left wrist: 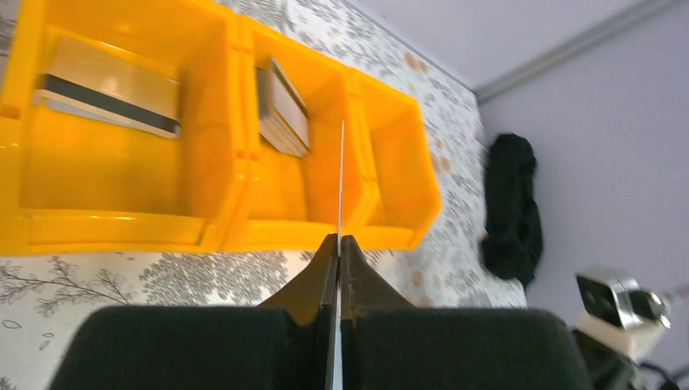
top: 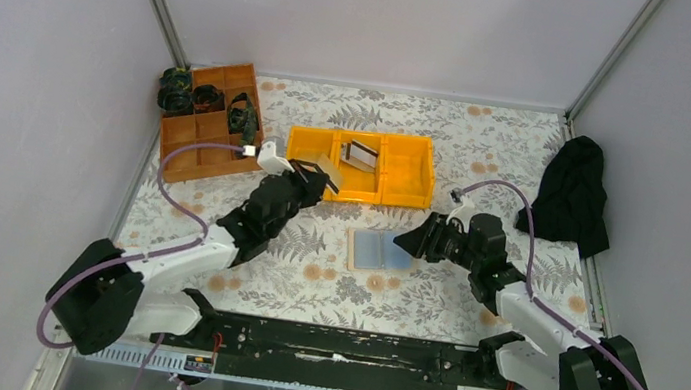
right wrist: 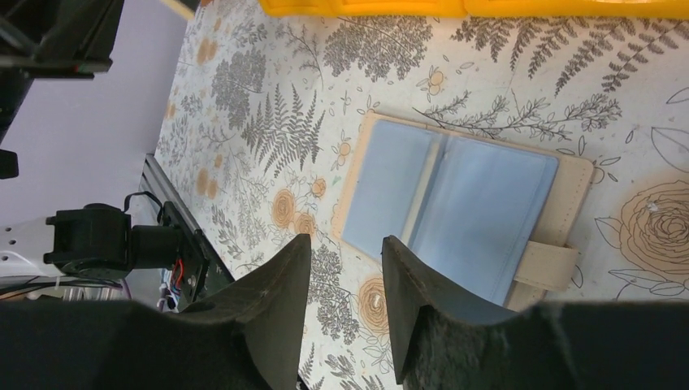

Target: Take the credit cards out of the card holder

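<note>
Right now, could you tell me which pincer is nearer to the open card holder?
Right. The right pincer hovers open at the card holder's right edge. The left pincer, shut on a credit card, is by the yellow bin's front, farther away.

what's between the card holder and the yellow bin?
Nothing but bare floral tablecloth between the open card holder and the yellow bin; right wrist view shows it, top view agrees.
</note>
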Motion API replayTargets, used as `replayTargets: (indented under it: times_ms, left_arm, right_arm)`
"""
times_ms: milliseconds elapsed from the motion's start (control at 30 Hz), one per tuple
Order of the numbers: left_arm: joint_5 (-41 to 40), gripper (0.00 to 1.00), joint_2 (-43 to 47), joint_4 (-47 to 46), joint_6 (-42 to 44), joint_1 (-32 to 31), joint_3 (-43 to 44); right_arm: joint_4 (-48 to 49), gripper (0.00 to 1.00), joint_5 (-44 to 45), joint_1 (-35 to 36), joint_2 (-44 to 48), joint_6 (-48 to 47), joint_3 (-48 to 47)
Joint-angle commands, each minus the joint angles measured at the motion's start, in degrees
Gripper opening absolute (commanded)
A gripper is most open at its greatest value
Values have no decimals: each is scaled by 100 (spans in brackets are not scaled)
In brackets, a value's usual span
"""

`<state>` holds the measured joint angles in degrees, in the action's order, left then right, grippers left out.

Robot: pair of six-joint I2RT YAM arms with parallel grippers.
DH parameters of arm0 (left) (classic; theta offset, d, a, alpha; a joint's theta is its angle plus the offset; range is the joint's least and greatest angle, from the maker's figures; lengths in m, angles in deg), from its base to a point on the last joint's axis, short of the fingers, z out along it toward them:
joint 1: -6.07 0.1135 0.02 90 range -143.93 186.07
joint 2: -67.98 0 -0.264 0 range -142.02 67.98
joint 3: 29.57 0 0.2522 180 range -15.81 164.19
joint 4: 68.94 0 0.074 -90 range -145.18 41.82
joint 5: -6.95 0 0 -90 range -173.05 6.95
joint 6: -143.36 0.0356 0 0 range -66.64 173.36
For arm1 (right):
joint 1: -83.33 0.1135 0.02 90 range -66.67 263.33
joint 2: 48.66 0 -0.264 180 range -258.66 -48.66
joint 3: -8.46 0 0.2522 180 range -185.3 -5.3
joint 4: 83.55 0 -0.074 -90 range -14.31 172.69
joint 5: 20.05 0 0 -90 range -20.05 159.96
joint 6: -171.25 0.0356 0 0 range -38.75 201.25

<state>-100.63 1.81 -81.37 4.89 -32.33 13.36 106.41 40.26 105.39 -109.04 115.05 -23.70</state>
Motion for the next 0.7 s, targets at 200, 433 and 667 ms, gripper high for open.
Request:
replayTargets:
  times_ms: [200,433,667]
  left_arm:
    - [-2035,0,-1921,-1268,382,-324,1391]
    - [-2928,0,-3176,-2242,1305,-419,2100]
    - [-3607,0,-4157,-3385,2144,-421,2560]
  right_arm:
    - [932,44,-348,-4,-644,-46,121]
    - [934,44,-343,-7,-765,-109,99]
    - [829,43,-255,-1,-804,-199,38]
